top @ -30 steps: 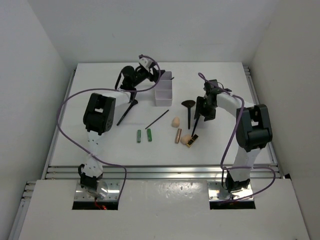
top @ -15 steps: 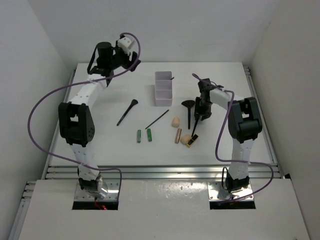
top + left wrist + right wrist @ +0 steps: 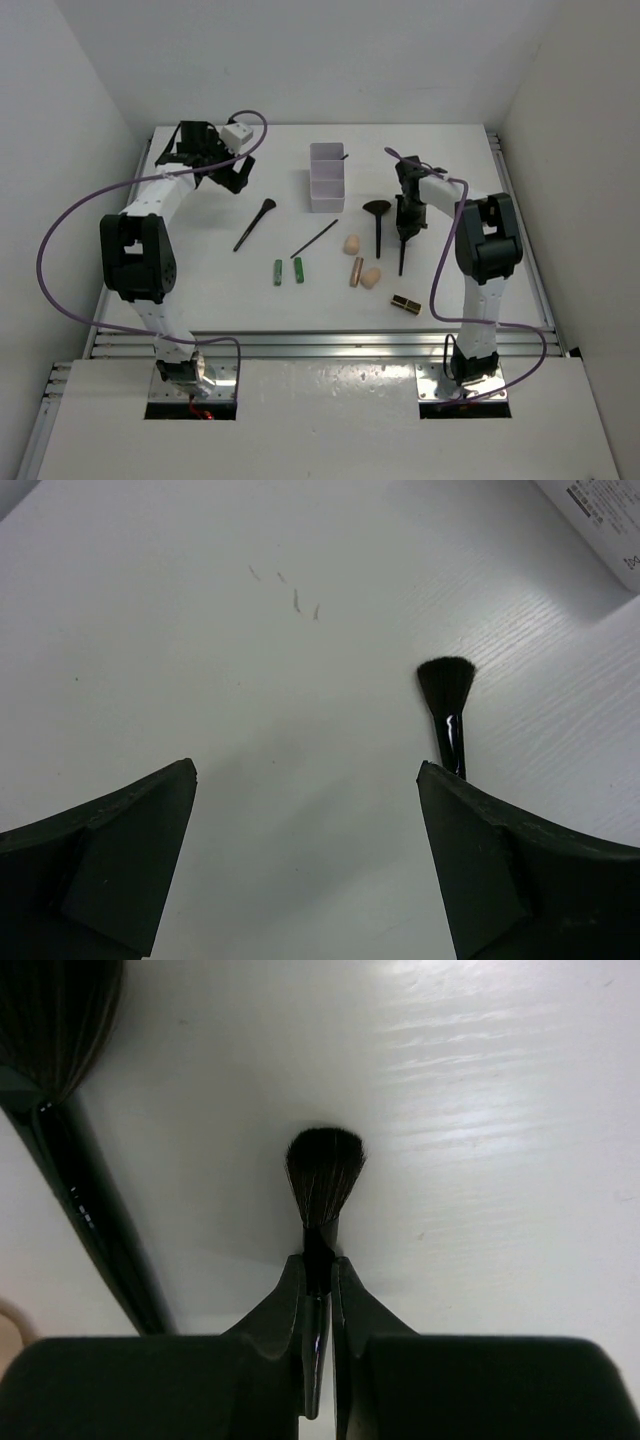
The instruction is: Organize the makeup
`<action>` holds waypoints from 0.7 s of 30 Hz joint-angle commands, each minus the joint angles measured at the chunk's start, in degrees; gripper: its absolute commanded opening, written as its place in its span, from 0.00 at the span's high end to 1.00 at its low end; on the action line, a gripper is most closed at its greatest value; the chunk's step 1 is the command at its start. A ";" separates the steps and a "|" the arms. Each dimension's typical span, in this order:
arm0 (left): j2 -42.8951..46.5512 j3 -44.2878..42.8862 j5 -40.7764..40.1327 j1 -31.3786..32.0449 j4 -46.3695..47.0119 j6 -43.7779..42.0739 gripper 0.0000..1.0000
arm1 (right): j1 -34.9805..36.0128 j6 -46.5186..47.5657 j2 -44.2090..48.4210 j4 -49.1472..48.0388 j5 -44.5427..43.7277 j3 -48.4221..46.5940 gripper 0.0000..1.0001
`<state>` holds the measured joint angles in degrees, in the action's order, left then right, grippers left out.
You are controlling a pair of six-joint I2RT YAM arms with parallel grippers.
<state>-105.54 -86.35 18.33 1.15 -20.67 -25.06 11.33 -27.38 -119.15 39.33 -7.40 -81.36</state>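
Observation:
The makeup lies spread over the white table. My right gripper (image 3: 405, 218) (image 3: 318, 1265) is shut on the handle of a small black brush (image 3: 325, 1175) (image 3: 402, 250), just behind its bristles. The fan brush (image 3: 377, 222) (image 3: 70, 1160) lies close on its left. Two peach sponges (image 3: 351, 243) (image 3: 371, 277), a rose-gold tube (image 3: 355, 271), a black-gold lipstick (image 3: 405, 302), two green tubes (image 3: 278, 272) (image 3: 299, 269) and a thin pencil (image 3: 314, 238) lie mid-table. My left gripper (image 3: 236, 176) (image 3: 307, 780) hangs open above bare table, just behind the head of a long black brush (image 3: 255, 223) (image 3: 446, 680).
The white three-compartment box (image 3: 326, 177) stands at the back centre, between the two grippers, with a thin dark item poking out at its far end. White walls close in the table on three sides. A metal rail runs along the near edge.
My right gripper has shut on the small brush and the lipstick has shifted toward the front right. My left arm swung from the box to the back left, then down near the long brush, jaws wider.

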 commanded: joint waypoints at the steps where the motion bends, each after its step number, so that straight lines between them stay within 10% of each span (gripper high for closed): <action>1: 2.88 -0.14 1.26 0.35 -0.08 -1.84 0.01 | -1.58 3.72 2.34 -2.76 -3.85 -2.74 1.00; 9: 2.35 1.53 2.42 2.10 -5.88 -8.16 0.02 | -1.40 10.85 12.43 -18.74 2.47 -6.80 1.00; 13: 2.35 3.90 2.42 2.63 -6.49 -8.16 0.04 | 0.52 13.57 17.55 -44.85 9.50 -2.05 1.00; 21: 2.35 9.35 2.42 3.16 -6.49 -8.78 0.10 | 7.55 17.62 5.45 -73.42 24.53 -8.37 1.00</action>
<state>-105.51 -78.17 19.73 3.88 -26.89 -32.88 16.91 -11.46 -107.79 -19.75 8.84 -87.61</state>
